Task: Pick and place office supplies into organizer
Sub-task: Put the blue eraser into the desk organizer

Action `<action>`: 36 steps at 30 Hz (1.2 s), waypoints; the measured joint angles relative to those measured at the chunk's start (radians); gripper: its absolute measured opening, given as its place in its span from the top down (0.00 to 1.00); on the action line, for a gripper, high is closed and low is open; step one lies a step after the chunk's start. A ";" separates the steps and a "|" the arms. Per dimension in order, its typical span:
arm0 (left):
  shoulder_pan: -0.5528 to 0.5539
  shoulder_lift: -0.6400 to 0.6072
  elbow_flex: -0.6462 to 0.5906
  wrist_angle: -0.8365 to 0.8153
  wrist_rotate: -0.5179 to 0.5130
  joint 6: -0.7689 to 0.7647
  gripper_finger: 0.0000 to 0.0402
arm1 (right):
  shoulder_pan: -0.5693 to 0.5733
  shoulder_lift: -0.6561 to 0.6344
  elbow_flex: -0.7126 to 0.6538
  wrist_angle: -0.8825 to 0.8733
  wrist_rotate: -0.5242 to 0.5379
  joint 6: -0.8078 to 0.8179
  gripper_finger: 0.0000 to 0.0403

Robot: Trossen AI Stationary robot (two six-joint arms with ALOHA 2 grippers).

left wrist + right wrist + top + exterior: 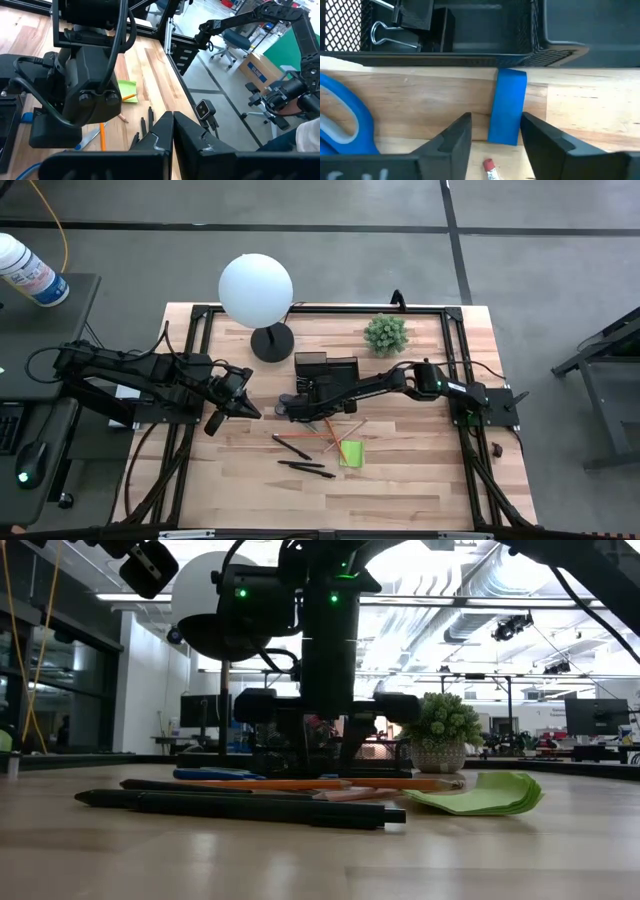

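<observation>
From above, the right gripper (pixel 300 406) hangs just in front of the organizer (pixel 326 366); the left gripper (pixel 232 404), shut and empty, waits nearby. Its wrist view shows fingers (pixel 452 141) apart around a blue strip (pixel 507 106), scissors (pixel 342 122) beside, gripping nothing.

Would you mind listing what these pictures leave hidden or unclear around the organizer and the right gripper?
- Organizer, high view: compartment contents too small and dark to tell.
- Blue-handled scissors, right wrist view: cut off by the edge; blades unseen.
- Blue strip between the right gripper's fingers: contact unclear.
- Low view: the arm blocks the organizer.
</observation>
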 joint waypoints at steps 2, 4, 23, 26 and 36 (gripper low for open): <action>0.000 0.000 0.000 0.000 0.000 0.000 1.00 | 0.000 0.000 0.000 -0.002 0.003 -0.003 0.67; 0.000 0.000 0.000 0.000 0.000 0.000 1.00 | 0.000 0.000 0.000 -0.003 0.003 -0.013 0.73; 0.000 0.000 0.000 -0.057 -0.068 0.000 1.00 | 0.037 -0.002 0.012 -0.022 0.002 -0.048 1.00; 0.000 0.000 0.000 -0.126 -0.146 0.000 1.00 | 0.043 -0.002 0.039 -0.041 -0.016 -0.053 1.00; 0.000 0.000 0.000 -0.295 -0.381 0.000 1.00 | 0.055 -0.005 0.203 -0.121 -0.004 -0.151 1.00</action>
